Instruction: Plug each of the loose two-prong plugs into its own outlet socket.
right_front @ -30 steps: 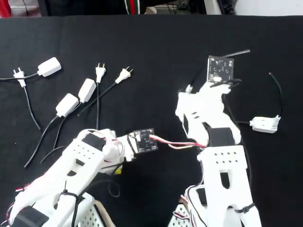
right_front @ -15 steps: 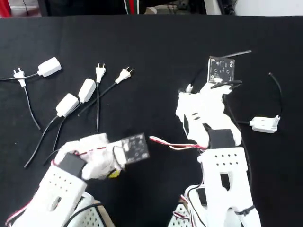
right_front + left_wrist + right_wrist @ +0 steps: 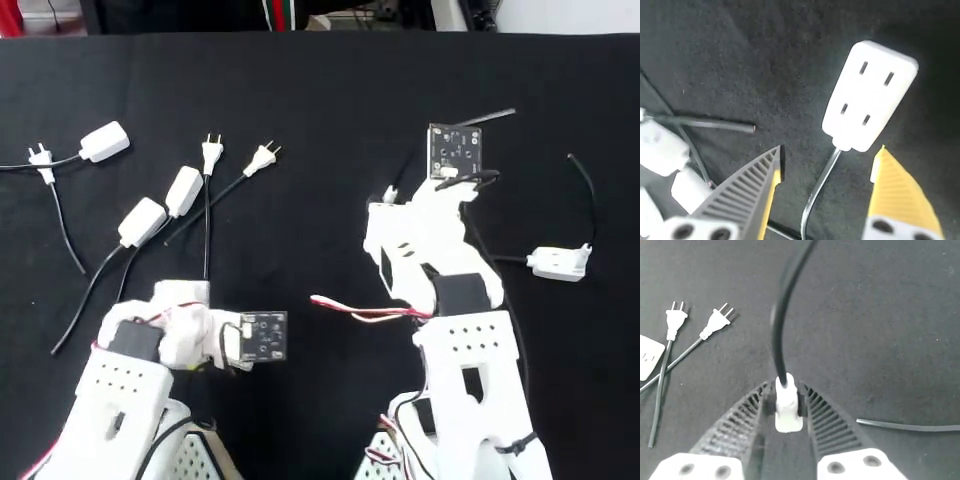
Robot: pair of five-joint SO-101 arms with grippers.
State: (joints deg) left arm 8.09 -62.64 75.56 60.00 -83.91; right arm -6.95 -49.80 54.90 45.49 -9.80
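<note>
My right gripper [image 3: 788, 391] is shut on a white two-prong plug [image 3: 788, 414], whose black cord [image 3: 782, 315] arcs away over the black cloth. From above, this plug [image 3: 388, 194] pokes out ahead of the right arm, right of centre. My left gripper [image 3: 830, 149] is open just above the cloth. A white outlet block [image 3: 870, 95] with two socket pairs lies just beyond its fingertips, its cord running back between them. Two loose plugs [image 3: 211, 150] [image 3: 263, 156] lie at centre left beside two outlet blocks [image 3: 183, 190] [image 3: 141, 221].
Another outlet [image 3: 103, 141] and a plug [image 3: 40, 157] lie at the far left. A white outlet [image 3: 558, 263] with a black cord sits at the right. A red and white wire [image 3: 355, 310] hangs between the arms. Open cloth lies at the back middle.
The left arm has swung back toward the lower left, its wrist board moving left and down. The right arm has shifted slightly left with the plug still in its grip.
</note>
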